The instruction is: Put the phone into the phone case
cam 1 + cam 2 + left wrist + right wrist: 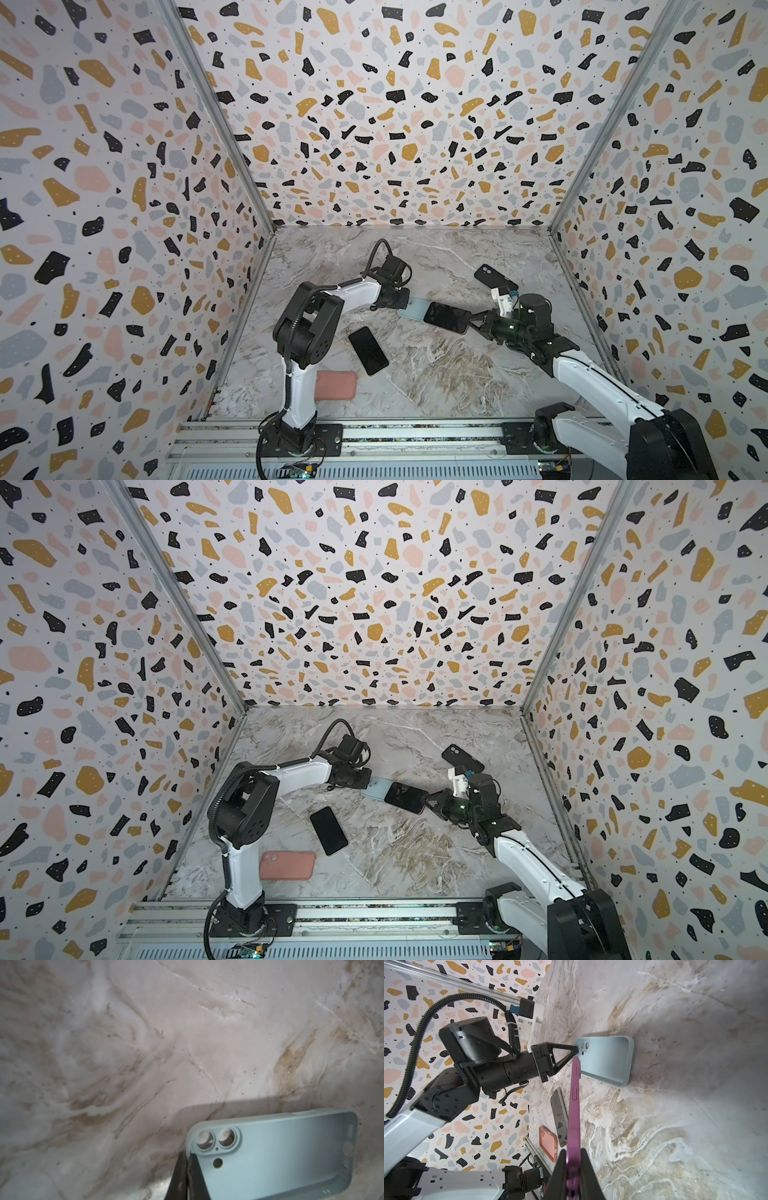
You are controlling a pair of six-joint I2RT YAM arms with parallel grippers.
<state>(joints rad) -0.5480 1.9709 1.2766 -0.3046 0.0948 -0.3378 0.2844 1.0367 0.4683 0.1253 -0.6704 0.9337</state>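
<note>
Left gripper clamped on camera-cutout corner rim of pale blue silicone phone case, open side up near marble tabletop. Right gripper clamped on end of purple-edged, dark-screened phone, hovering tilted above case's far end. Phone likely rigid, slick (hold by edges); case light, floppy. Left wrist view shows case interior empty; both top views suggest overlap.

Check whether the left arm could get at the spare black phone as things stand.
Probably not: the left gripper is shut on the blue case. The spare black phone lies flat, uncovered, beside that arm's elbow, so nothing else blocks it.
</note>
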